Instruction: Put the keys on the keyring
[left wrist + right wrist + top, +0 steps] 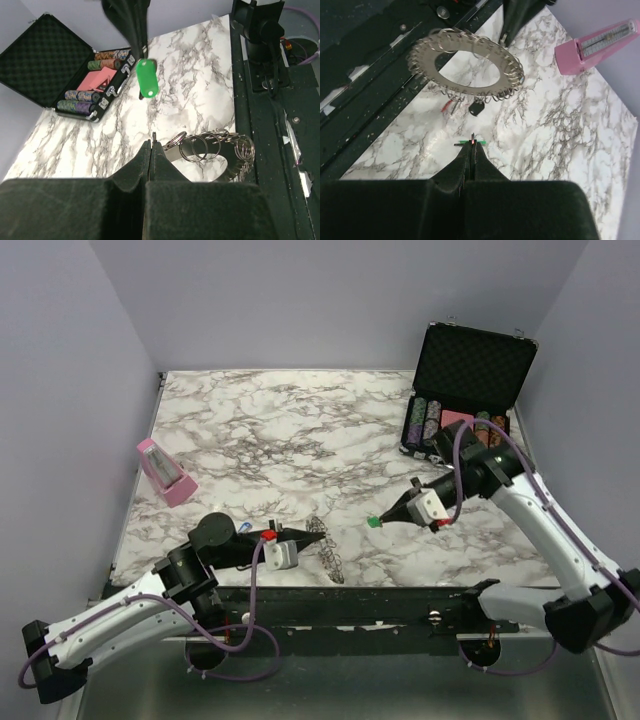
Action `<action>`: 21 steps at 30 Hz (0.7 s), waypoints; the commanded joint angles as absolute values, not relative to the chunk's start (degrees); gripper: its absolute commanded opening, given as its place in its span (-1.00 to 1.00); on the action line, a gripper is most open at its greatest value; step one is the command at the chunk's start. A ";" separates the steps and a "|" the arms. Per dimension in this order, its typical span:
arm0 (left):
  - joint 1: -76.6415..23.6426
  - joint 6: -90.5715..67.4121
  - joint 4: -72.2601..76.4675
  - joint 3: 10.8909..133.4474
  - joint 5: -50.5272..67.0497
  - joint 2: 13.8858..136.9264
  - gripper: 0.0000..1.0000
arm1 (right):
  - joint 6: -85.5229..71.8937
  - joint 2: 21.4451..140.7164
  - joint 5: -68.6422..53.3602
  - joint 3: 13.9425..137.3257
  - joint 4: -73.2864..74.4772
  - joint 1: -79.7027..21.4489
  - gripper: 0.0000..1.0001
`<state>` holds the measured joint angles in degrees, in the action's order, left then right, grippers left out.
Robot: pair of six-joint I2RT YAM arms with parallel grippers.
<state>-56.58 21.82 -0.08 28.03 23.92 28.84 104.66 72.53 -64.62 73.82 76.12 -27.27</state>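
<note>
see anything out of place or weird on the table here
Nothing looks spilled or damaged. The one unusual thing is the keyring: it is tilted up on edge near the front of the table, pinched by the shut left gripper, instead of lying flat. The right gripper holds a green key apart from it.

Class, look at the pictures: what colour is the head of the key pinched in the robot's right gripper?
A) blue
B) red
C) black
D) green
D: the right gripper is shut on a green key, which the left wrist view shows hanging from its tips.
</note>
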 commanded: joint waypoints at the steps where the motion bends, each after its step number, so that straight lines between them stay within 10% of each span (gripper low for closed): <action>1: -57.39 23.73 2.64 29.71 23.64 29.00 -1.00 | 104.73 62.25 -63.02 67.08 69.75 -27.25 -1.00; 21: -58.62 24.87 2.02 29.62 22.59 27.95 -1.00 | 101.86 50.37 -64.16 58.10 56.87 -27.42 -0.99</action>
<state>-58.26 23.73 -0.10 28.05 23.66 28.71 100.51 51.92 -63.64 58.94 58.61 -27.29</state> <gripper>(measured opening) 0.009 0.005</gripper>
